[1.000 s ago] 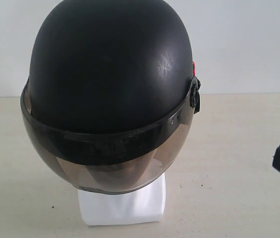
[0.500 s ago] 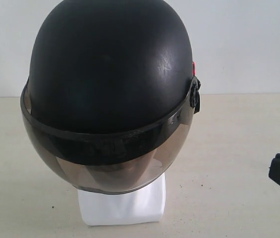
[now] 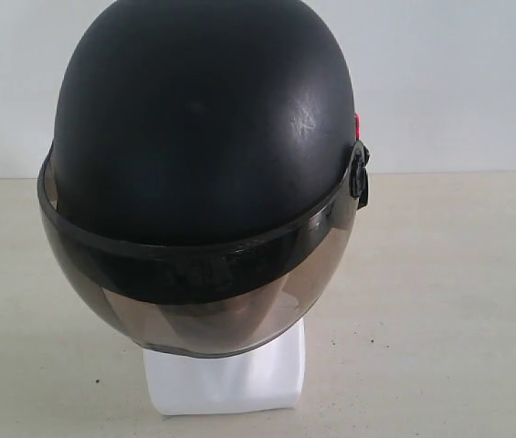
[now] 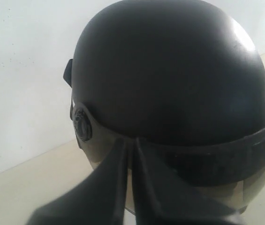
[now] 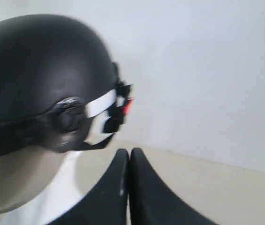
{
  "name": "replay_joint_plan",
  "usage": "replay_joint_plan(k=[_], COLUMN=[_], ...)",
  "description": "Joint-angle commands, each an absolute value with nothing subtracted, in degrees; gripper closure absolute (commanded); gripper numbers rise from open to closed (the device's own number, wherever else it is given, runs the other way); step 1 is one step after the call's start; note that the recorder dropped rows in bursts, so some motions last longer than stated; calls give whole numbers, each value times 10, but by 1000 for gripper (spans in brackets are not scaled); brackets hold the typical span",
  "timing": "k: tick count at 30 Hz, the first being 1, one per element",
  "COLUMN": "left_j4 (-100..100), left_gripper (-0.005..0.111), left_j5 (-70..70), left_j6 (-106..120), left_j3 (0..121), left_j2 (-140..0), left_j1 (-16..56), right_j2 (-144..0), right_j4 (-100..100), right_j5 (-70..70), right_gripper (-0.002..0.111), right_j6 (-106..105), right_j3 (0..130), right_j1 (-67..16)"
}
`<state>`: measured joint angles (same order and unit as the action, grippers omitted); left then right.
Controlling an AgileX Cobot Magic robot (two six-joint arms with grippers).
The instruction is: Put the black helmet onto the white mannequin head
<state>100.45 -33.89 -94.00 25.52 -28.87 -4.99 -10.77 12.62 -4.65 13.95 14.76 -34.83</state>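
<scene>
In the left wrist view, the left gripper [image 4: 131,146] has its two black fingers pressed together, only a thin seam between them, and nothing is clamped. The tips sit in front of the lower rim of the rounded matte black open-face helmet [image 4: 170,70], just beside the round pivot knob [image 4: 82,123] at the side of the visor. Contact with the helmet cannot be judged from this angle.

In the right wrist view, the right gripper [image 5: 129,153] is likewise clenched on nothing, its fingers flush against each other. It is clear of the black helmet [image 5: 34,65], below and beside the helmet's rear corner, where black strap hardware and a small red detail [image 5: 128,105] show. The picture is slightly blurred.

The black helmet [image 3: 203,119] sits on the glossy white plastic mannequin head [image 3: 226,379], upright, covering it fully from above. Only the squarish white base shows beneath the rim in the exterior view, and the white neck [image 5: 52,201] in the right wrist view. The smoky tinted visor [image 3: 194,292] hangs down over the face; the features behind it are too dim to make out.

The base stands on a pale beige table [image 3: 440,301] before a plain white wall [image 3: 449,82].
</scene>
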Motion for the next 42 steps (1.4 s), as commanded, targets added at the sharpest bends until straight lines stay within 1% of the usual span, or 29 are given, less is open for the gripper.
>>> replay_joint_plan(k=[1,4,6,9,12,15,18,19,25,26,27,28,29,31,36,42], left_j4=[999,999,999,999,999,999,999,999,999,999,999,999,999,999,999,999], left_gripper=[102,102,102,102,102,102,102,102,102,102,102,102,102,102,102,102], left_j5=[-340,-340,-340,-340,-340,-340,-339,-340,-340,-340,-340,-340,-340,-340,-340,-340], left_j6=[-944,-944,-944,-944,-944,-944,-944,-944,-944,-944,-944,-944,-944,-944,-944,-944], left_j3=[251,251,251,251,251,250,250,250,250,250,250,250,250,250,250,250], left_j2=[-285,-285,-285,-285,-285,-284,-284,-284,-284,-284,-284,-284,-284,-284,-284,-284], left_j1=[-51,-51,-51,-51,-51,-51,-51,-51,-51,-51,-51,-51,-51,-51,-51,-51], right_j2=[-73,-57,-46,-21,0,0,0,0,0,0,0,0,0,0,0,0], right_j4=[123,116,113,113,107,105,98,97,97,97,91,48,14,-38,-31,-31], right_j5=[-57,-72,-104,-118,-86,-19,21,-39,-107,-140,-162,-193,-188,-186,-186,-186], right_gripper=[108,108,108,108,108,108,108,108,108,108,108,108,108,108,108,108], right_j6=[133,134,134,133,133,134,142,147,142,136,118,54,-7,-55,-4,-4], right_j3=[147,147,146,122,73,22,0,0,0,0,0,0,0,0,0,0], right_j1=[-184,-101,-72,-55,-52,-52,-57,-62,-63,-64,-65,-66,-66,-66,-66,-66])
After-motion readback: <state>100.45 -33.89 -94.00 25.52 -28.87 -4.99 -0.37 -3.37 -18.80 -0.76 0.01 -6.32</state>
